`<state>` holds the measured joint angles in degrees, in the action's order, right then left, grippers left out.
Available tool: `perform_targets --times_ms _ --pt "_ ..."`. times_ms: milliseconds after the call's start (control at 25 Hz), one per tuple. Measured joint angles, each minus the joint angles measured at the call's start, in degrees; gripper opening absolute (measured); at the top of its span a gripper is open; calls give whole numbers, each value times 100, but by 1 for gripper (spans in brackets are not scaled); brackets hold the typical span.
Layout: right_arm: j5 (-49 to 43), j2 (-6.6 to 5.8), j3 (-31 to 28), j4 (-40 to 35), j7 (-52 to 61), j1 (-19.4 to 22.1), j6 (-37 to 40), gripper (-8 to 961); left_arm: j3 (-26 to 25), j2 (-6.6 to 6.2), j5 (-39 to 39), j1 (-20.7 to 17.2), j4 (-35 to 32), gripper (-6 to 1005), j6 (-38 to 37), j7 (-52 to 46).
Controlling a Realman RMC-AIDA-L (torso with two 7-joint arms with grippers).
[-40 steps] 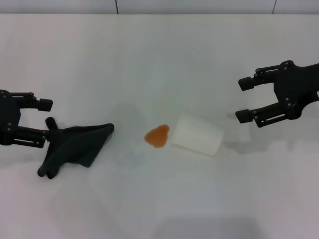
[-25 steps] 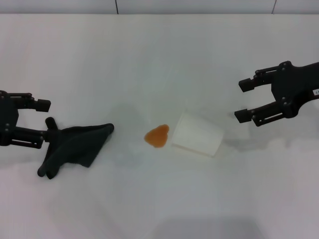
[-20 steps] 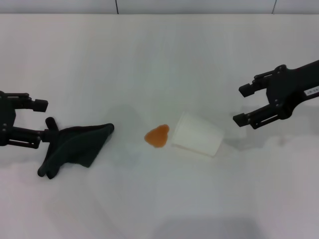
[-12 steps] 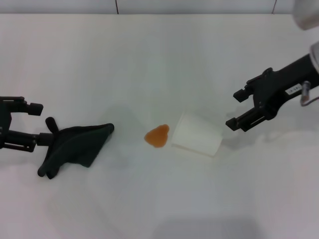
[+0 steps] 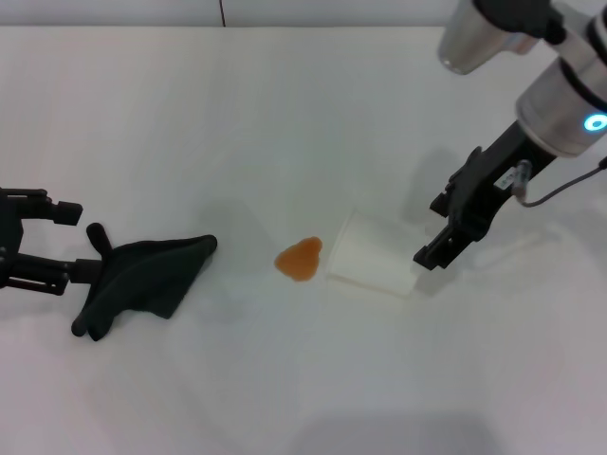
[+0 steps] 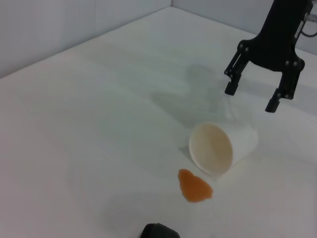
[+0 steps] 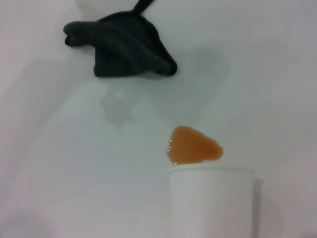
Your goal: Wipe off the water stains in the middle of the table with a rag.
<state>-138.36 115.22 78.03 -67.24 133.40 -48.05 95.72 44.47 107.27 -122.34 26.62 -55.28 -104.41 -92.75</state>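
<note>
The water stains [image 5: 300, 258] are a small orange blot in the middle of the white table [image 5: 285, 114]. They also show in the left wrist view [image 6: 195, 186] and the right wrist view [image 7: 194, 146]. The dark rag [image 5: 142, 275] lies crumpled to the blot's left, and shows in the right wrist view [image 7: 124, 49]. My left gripper [image 5: 71, 242] is open at the rag's left edge, with an upturned rag corner just beyond its fingertips. My right gripper [image 5: 434, 230] is open just right of a tipped white paper cup [image 5: 375, 265]. It also shows in the left wrist view [image 6: 251, 97].
The paper cup lies on its side with its mouth toward the blot, almost touching it; it shows in the left wrist view [image 6: 220, 148] and the right wrist view [image 7: 213, 201]. The table's far edge meets a wall [image 5: 285, 11].
My right arm has swung in from the right and now stands with its open gripper close beside the cup. My left gripper has drawn slightly back to the left. Rag, blot and cup have not moved.
</note>
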Motion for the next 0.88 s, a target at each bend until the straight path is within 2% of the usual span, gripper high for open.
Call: perform_targets --times_ms 280,880 --pt "-62 17 221 765 298 -527 -57 803 0 28 0 9 0 881 0 2" --pt "-28 96 902 1796 718 -1151 -876 800 25 117 5 -18 0 882 52 51"
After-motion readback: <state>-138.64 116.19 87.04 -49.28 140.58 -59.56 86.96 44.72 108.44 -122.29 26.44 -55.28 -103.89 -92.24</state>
